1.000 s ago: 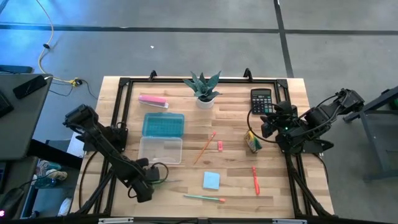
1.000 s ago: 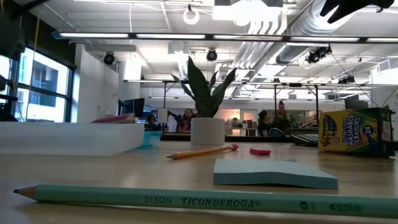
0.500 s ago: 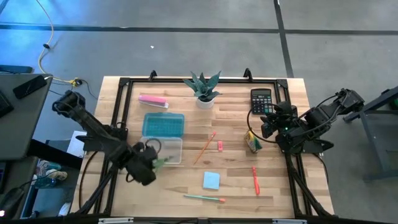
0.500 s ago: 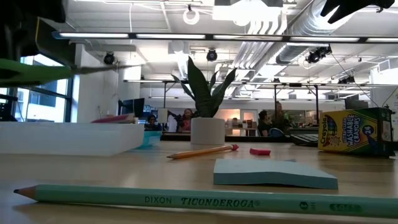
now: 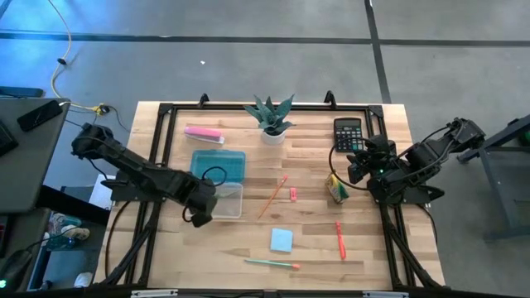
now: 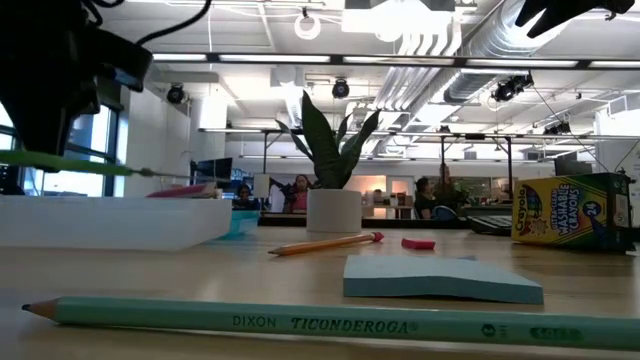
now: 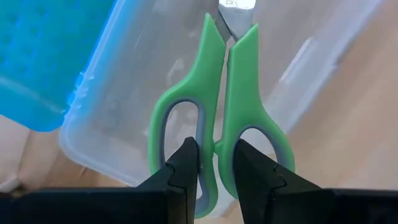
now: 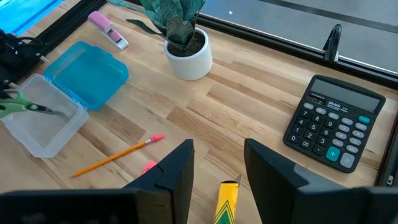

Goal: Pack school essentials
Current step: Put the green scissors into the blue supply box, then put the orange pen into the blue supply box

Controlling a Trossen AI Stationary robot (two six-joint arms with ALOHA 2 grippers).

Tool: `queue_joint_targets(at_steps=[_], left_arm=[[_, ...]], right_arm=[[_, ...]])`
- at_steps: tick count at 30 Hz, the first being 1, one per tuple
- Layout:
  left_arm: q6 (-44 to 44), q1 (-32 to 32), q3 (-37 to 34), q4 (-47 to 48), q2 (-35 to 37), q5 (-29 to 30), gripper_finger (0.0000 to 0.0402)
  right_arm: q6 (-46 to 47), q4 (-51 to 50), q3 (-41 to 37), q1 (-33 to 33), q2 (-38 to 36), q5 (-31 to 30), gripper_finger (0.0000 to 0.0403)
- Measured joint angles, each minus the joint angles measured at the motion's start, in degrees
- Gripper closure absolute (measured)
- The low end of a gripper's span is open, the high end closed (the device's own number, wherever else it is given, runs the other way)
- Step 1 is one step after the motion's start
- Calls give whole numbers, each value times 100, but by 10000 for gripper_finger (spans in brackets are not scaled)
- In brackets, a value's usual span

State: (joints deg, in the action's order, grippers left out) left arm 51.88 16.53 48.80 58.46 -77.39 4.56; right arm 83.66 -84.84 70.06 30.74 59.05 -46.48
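Note:
My left gripper [image 7: 216, 167] [image 5: 202, 207] is shut on the green-handled scissors [image 7: 217, 93] [image 8: 22, 104] and hovers over the clear tray [image 5: 217, 200] of the pencil case, beside its blue lid [image 5: 218, 165]. On the table lie the orange pencil [image 5: 272, 196], pink eraser [image 5: 292, 194], blue sticky-note pad [image 5: 281, 240], red pen [image 5: 339, 238] and teal pencil [image 5: 273, 263]. My right gripper [image 8: 217, 168] [image 5: 356, 170] waits open at the right edge, above the crayon box [image 5: 335, 189]. My left gripper pinches the scissors by the inner bars of the two finger loops [image 7: 217, 146], where they meet, one finger [image 7: 185, 163] at each loop. The fingers lie along the scissors, blades pointing away from the gripper. The scissors are lifted clear and roughly level [image 6: 70, 163] above the tray.
A potted plant [image 5: 270, 120], a black calculator [image 5: 349, 134] and a long pink bar [image 5: 204, 134] stand along the far side. A black frame [image 5: 166, 108] rims the table. Bare wood lies between the tray and the sticky-note pad.
My left gripper rose from the table's near left corner with the scissors, lifting them clear. It carried them toward the far edge, then came down over the clear tray's left part. The right arm kept still.

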Motion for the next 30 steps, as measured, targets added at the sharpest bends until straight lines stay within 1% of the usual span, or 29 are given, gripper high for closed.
queue_joint_targets(at_steps=[4,9,14,19,25,30], left_arm=[[-151,-156,0,199,-234,-144,332],[-261,-268,2,150,-468,-274,332],[-254,-400,2,97,-630,-488,323],[23,-544,2,-64,-669,-520,297],[-140,-712,5,-340,-622,-638,258],[-155,-865,7,-320,-518,-830,238]], right_arm=[[2,-1,0,0,0,0,269],[2,-2,-2,0,0,0,269],[2,-2,-2,0,2,0,269],[2,0,-2,0,2,0,269],[2,23,-2,0,1,32,269],[92,74,-2,0,0,318,269]])
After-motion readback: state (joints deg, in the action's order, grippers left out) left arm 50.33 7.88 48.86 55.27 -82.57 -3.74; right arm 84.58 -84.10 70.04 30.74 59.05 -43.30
